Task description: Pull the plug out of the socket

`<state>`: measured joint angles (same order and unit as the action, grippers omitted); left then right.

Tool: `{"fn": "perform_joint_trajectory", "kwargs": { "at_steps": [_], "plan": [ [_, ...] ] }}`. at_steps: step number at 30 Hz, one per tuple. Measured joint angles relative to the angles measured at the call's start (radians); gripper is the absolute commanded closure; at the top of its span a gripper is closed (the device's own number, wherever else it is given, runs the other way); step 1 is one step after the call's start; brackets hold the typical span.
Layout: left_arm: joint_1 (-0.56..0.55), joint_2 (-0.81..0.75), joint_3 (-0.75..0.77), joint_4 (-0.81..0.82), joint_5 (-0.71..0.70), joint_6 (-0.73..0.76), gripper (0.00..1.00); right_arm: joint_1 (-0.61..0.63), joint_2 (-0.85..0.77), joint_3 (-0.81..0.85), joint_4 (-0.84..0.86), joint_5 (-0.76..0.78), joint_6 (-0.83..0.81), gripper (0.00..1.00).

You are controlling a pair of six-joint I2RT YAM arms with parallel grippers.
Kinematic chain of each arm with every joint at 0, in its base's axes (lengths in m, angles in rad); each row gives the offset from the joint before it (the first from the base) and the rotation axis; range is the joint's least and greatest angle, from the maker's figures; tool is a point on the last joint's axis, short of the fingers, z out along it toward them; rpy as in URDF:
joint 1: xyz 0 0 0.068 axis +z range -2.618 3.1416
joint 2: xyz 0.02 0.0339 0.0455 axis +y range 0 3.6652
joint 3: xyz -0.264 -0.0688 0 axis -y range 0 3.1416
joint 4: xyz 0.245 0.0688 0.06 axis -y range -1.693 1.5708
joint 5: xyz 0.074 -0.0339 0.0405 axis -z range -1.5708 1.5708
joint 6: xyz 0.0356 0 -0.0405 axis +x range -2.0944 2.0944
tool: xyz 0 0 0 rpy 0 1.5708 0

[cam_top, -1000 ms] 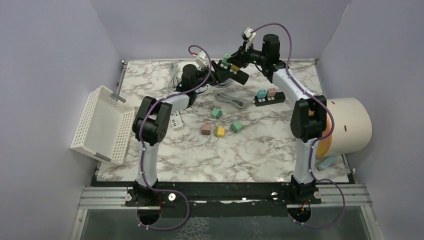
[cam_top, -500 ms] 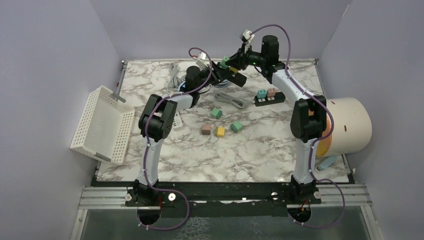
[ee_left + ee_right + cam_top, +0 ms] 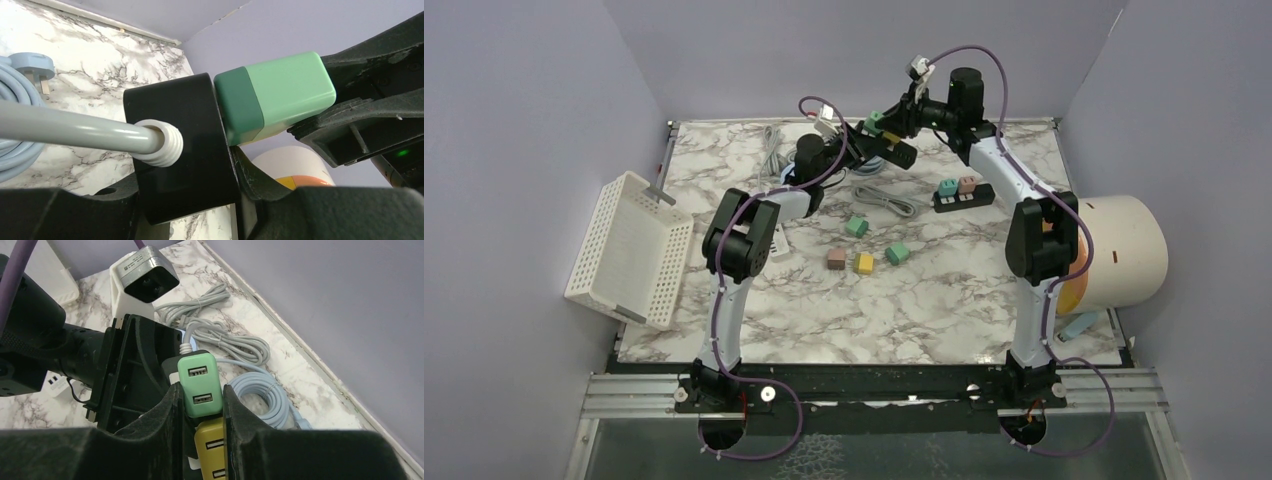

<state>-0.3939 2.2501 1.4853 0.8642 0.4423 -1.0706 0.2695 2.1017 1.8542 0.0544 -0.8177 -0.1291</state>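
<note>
A black power strip (image 3: 894,152) is held up off the table at the back, between both arms. My left gripper (image 3: 185,197) is shut on the strip's cable end (image 3: 180,150), where a grey cable (image 3: 65,130) enters. A green plug (image 3: 199,385) and a yellow plug (image 3: 210,445) sit on the strip. My right gripper (image 3: 200,407) is shut on the green plug (image 3: 876,121). In the left wrist view the green plug's (image 3: 275,100) dark base lies against the strip's face; its pins are hidden.
A second black strip (image 3: 964,197) with teal and pink plugs lies at the right. Several loose plugs (image 3: 863,263) lie mid-table. There are also a white basket (image 3: 629,250), a white strip (image 3: 774,240), a cream cylinder (image 3: 1124,250), grey coiled cables (image 3: 884,200) and a blue cable coil (image 3: 265,400).
My left arm has shifted right and back. The right gripper has stayed clamped on the green plug with hardly any movement.
</note>
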Motion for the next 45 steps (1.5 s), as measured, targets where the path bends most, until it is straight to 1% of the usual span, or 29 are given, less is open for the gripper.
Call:
{"fn": "perform_joint_trajectory", "kwargs": {
  "at_steps": [8, 13, 15, 17, 19, 22, 24, 26, 28, 33, 36, 41, 42, 43, 45],
  "plan": [
    [0.0, 0.0, -0.019, 0.068, -0.007, -0.005, 1.0, -0.015, -0.006, 0.019, 0.0, -0.017, 0.103, 0.99],
    [-0.007, 0.0, -0.02, 0.102, 0.001, 0.011, 1.0, -0.056, -0.009, 0.002, 0.097, -0.114, 0.302, 0.99],
    [-0.006, 0.001, -0.031, 0.075, -0.006, 0.034, 1.0, -0.076, -0.014, 0.022, 0.123, -0.132, 0.349, 0.99],
    [0.005, 0.009, -0.051, 0.04, -0.013, 0.053, 1.0, -0.089, -0.037, 0.049, 0.132, -0.131, 0.357, 0.99],
    [0.016, 0.021, -0.063, -0.003, -0.018, 0.072, 1.0, -0.096, -0.087, 0.054, 0.121, -0.107, 0.318, 0.99],
    [0.025, 0.031, -0.063, -0.056, -0.025, 0.093, 1.0, -0.058, -0.163, 0.052, 0.101, -0.067, 0.243, 0.99],
    [0.028, 0.031, -0.061, -0.07, -0.028, 0.103, 1.0, -0.033, -0.215, 0.022, 0.101, -0.043, 0.215, 0.99],
    [0.032, 0.031, -0.056, -0.085, -0.028, 0.108, 1.0, -0.005, -0.282, -0.052, 0.103, -0.017, 0.206, 0.99],
    [0.034, 0.031, -0.048, -0.1, -0.028, 0.111, 1.0, 0.003, -0.355, -0.161, 0.118, 0.019, 0.227, 0.99],
    [0.063, 0.031, -0.014, -0.142, -0.015, 0.135, 1.0, -0.008, -0.554, -0.61, 0.235, 0.102, 0.413, 0.99],
    [0.098, 0.029, -0.005, -0.173, -0.003, 0.167, 1.0, 0.021, -0.582, -0.793, 0.214, 0.148, 0.473, 0.99],
    [0.134, 0.008, -0.005, -0.244, 0.031, 0.231, 1.0, 0.127, -0.583, -1.001, 0.147, 0.171, 0.539, 0.99],
    [0.135, -0.001, -0.004, -0.259, 0.032, 0.248, 1.0, 0.138, -0.583, -1.032, 0.121, 0.171, 0.549, 0.97],
    [0.135, -0.008, -0.004, -0.276, 0.033, 0.265, 1.0, 0.14, -0.583, -1.047, 0.101, 0.172, 0.555, 0.89],
    [0.135, -0.018, -0.005, -0.295, 0.034, 0.293, 1.0, 0.135, -0.582, -1.053, 0.044, 0.179, 0.554, 0.64]
  ]
}}
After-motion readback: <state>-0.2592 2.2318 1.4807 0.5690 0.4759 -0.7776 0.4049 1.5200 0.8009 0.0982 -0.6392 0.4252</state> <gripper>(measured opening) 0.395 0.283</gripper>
